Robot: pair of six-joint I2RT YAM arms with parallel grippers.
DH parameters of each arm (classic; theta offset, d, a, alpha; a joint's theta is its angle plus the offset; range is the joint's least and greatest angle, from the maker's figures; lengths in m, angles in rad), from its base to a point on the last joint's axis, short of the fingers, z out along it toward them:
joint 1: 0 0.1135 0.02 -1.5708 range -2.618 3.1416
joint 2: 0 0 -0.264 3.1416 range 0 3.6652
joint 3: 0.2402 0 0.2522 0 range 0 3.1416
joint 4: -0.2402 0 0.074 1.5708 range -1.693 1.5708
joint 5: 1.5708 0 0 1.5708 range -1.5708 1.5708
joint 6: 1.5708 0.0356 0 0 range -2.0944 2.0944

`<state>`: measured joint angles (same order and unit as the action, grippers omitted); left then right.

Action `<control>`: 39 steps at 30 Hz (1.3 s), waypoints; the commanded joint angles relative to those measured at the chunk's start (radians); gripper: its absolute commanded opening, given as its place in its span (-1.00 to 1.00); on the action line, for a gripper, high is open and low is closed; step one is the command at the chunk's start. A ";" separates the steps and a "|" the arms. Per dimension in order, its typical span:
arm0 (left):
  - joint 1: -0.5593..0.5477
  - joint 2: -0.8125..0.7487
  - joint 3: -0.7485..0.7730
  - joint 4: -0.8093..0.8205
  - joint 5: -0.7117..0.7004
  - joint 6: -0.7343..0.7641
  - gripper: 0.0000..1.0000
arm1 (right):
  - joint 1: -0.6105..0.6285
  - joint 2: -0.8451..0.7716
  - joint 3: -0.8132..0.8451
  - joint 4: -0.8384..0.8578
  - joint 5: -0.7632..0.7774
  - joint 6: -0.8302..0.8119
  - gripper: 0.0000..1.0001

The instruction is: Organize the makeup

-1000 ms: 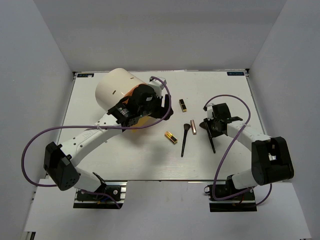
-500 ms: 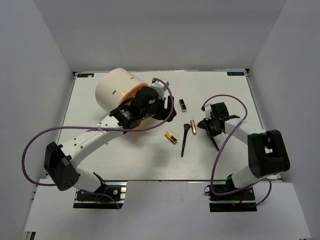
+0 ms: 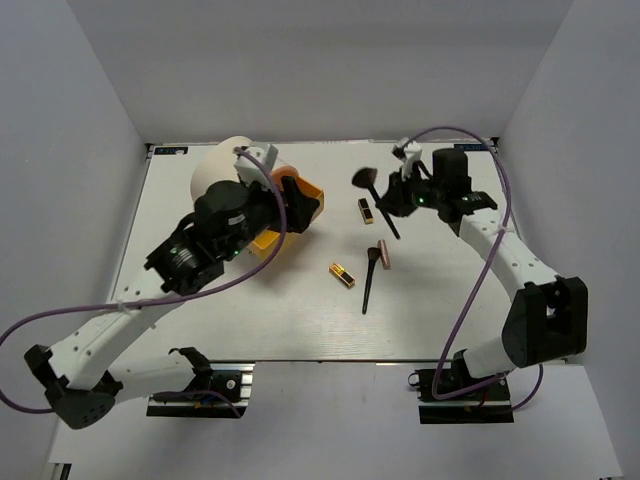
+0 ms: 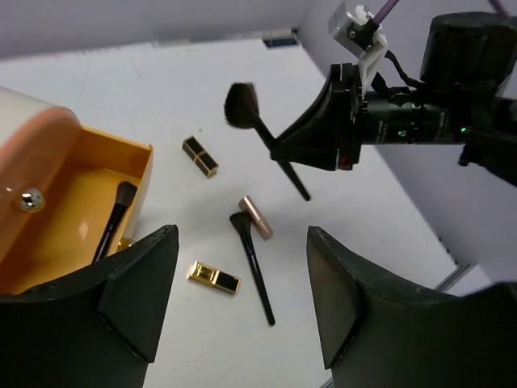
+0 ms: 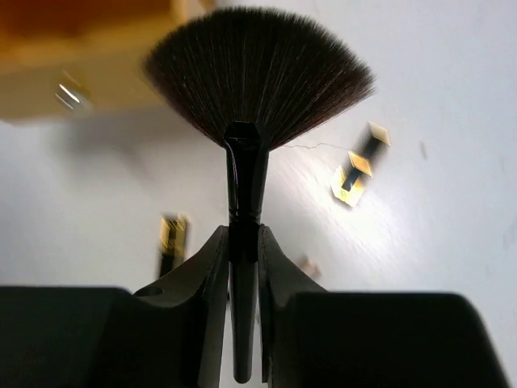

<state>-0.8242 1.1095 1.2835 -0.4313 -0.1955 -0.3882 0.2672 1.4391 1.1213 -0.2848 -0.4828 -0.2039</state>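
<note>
My right gripper (image 3: 400,195) is shut on a black fan brush (image 3: 378,205) and holds it in the air above the table, bristles toward the far left; the handle sits between its fingers in the right wrist view (image 5: 242,238). On the table lie a gold-and-black lipstick (image 3: 366,210), a second lipstick (image 3: 342,275), a rose-gold tube (image 3: 383,255) and a thin black brush (image 3: 368,285). My left gripper (image 4: 242,234) is open and empty, raised beside the open orange drawer (image 4: 73,210), which holds a brush (image 4: 113,218).
The big cream cylinder (image 3: 225,160) lies at the back left, partly hidden by my left arm, its orange drawer (image 3: 295,200) pointing to the right. The white table (image 3: 450,300) ends at walls on three sides.
My right gripper has lifted the fan brush off the table and carried it up and toward the far side. My left arm has risen and drawn back from the cylinder's front.
</note>
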 commanded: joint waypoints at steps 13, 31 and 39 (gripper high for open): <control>-0.004 -0.122 0.016 -0.010 -0.124 -0.018 0.45 | 0.329 0.265 0.331 0.578 0.183 0.915 -1.00; -0.004 -0.152 -0.003 -0.024 -0.163 -0.032 0.44 | 0.474 0.326 0.304 0.561 0.300 1.230 -1.00; -0.004 -0.149 0.005 -0.032 -0.167 -0.029 0.45 | 0.478 0.362 0.295 0.590 0.316 1.213 -1.00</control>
<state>-0.8242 0.9806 1.2842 -0.4664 -0.3500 -0.4171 0.7471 1.7863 1.4170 0.2394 -0.2008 1.0138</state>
